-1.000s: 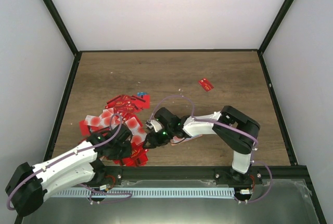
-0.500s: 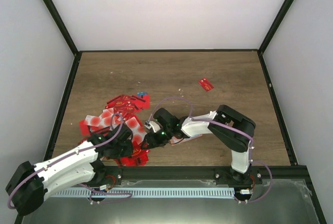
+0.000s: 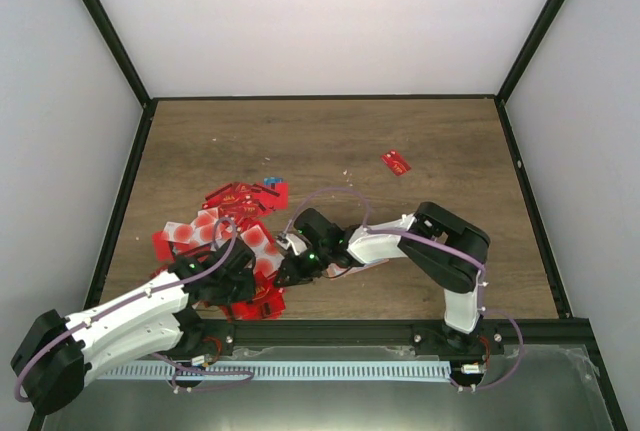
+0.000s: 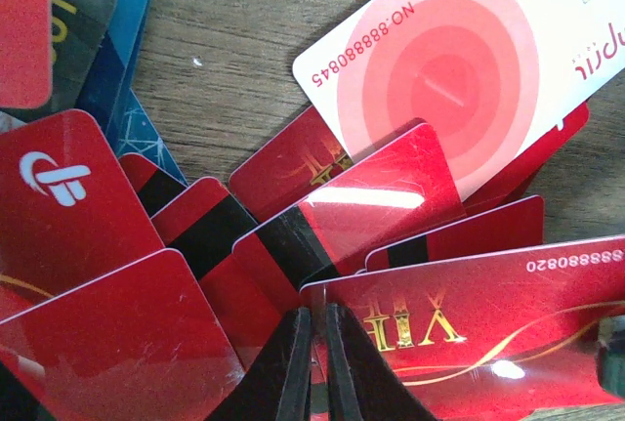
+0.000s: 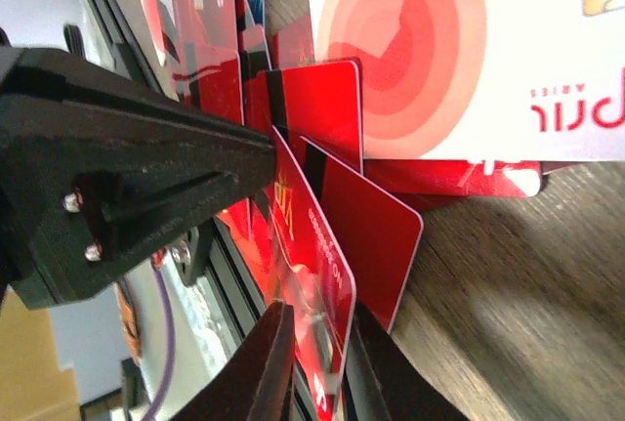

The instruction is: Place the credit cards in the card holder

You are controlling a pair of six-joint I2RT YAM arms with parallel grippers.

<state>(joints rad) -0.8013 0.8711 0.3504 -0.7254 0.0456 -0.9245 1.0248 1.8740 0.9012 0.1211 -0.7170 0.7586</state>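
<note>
Overhead, the credit cards [image 3: 228, 223] lie in a mostly red heap on the near left part of the wooden table [image 3: 420, 131], with one lone red card [image 3: 396, 162] well apart at the far right. Both arms meet at the heap's near edge: the left gripper [image 4: 312, 367] has its fingers pressed almost together on the edge of a red gold-lettered card [image 5: 311, 235]. That card stands tilted up off the heap, and the right gripper [image 5: 314, 372] is closing on its other end.
</note>
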